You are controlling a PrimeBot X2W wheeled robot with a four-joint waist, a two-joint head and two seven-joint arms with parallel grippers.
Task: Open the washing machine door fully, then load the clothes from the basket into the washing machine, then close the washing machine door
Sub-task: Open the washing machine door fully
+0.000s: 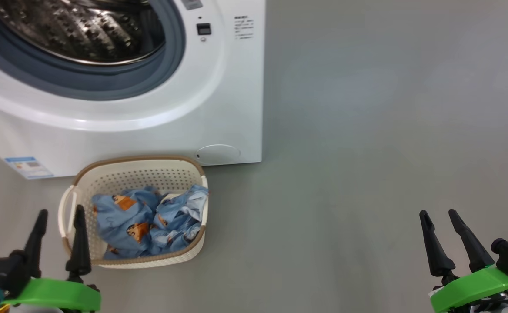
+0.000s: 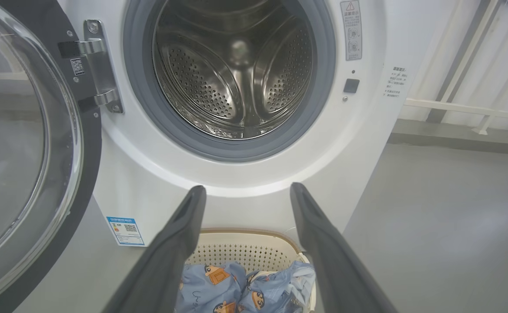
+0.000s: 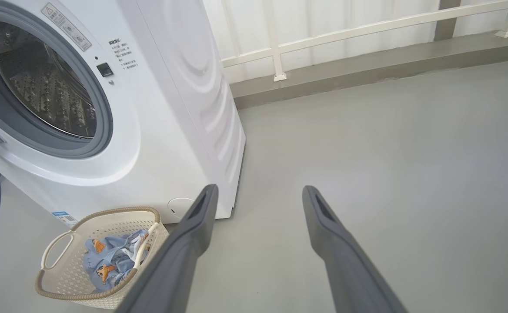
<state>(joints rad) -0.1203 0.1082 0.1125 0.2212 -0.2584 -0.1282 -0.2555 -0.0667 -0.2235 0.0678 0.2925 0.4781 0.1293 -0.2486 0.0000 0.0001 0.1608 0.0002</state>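
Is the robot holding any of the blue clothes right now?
No, nothing is held. Both pairs of jaws stand open and empty, and the clothes lie in the basket.

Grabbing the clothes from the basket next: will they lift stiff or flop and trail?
Likely floppy: the clothes lie crumpled in soft folds, so they should drape and trail. Probably light, being thin fabric. They look bunched together, so one pinch may drag several pieces and tug the basket.
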